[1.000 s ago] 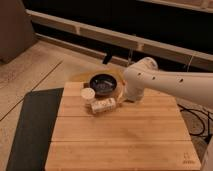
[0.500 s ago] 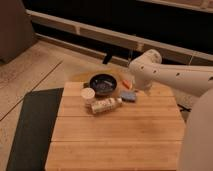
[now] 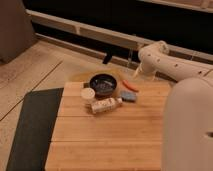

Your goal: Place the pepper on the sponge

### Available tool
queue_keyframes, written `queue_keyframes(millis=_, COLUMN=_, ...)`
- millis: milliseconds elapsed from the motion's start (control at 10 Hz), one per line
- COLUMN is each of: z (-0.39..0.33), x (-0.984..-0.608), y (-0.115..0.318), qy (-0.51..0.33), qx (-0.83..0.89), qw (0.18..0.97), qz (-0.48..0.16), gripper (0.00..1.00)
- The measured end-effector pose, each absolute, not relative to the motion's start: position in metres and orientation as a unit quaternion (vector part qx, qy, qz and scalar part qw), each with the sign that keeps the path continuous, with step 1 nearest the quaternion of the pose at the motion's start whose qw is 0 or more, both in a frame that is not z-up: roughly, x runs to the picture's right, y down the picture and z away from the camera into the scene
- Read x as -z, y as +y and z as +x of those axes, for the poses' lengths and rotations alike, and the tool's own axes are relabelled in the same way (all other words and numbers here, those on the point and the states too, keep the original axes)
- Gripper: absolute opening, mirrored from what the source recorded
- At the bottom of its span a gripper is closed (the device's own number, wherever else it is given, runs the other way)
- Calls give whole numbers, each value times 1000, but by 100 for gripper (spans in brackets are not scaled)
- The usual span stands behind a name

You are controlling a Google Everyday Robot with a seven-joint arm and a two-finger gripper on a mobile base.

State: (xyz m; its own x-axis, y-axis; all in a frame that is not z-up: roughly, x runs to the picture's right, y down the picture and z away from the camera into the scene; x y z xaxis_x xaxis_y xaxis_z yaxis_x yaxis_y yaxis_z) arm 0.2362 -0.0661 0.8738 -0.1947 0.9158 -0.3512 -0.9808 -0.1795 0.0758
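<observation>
Five small things lie on the wooden counter point(image 3: 110, 145), all of them on the near side of your claw point(image 3: 136, 71). The claw hangs wide and empty over the far edge of the counter, at the end of the white arm point(image 3: 170, 62).

The pepper point(image 3: 131, 86) is the thing closest to the claw, just under it and a little toward the camera. It lies flat on the wood and not on the sponge point(image 3: 128, 95). The sponge is just beyond the pepper, on the side away from the claw; whether the two touch, I cannot tell. As they lie now, the pepper is not where the task wants it.

I judge that the claw stands high and wide because it carries nothing, and because a slim pepper lying flat needs a jaw on each side of it.

On the side of the claw away from the arm are the dark bowl point(image 3: 103, 84), then the cream cup point(image 3: 88, 94) and the bottle point(image 3: 106, 104), which lies on its side. They crowd near the sponge, so you have little free wood there.

The counter is of pale flat planks. A dark mat point(image 3: 32, 125) lies beside it, far from the claw, on a pale speckled floor point(image 3: 30, 70). Behind the claw there is a dark wall with a pale rail point(image 3: 75, 27)
</observation>
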Motion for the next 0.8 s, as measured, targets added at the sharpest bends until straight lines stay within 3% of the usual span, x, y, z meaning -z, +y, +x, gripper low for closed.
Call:
queue_keyframes(millis=400, z=220, x=-901, y=-62, qy=134, qx=-715, qw=661, qz=-182, gripper=65)
queue_keyframes(millis=800, z=219, x=-902, y=-61, qy=131, qx=-703, qw=674, qz=-188, gripper=65)
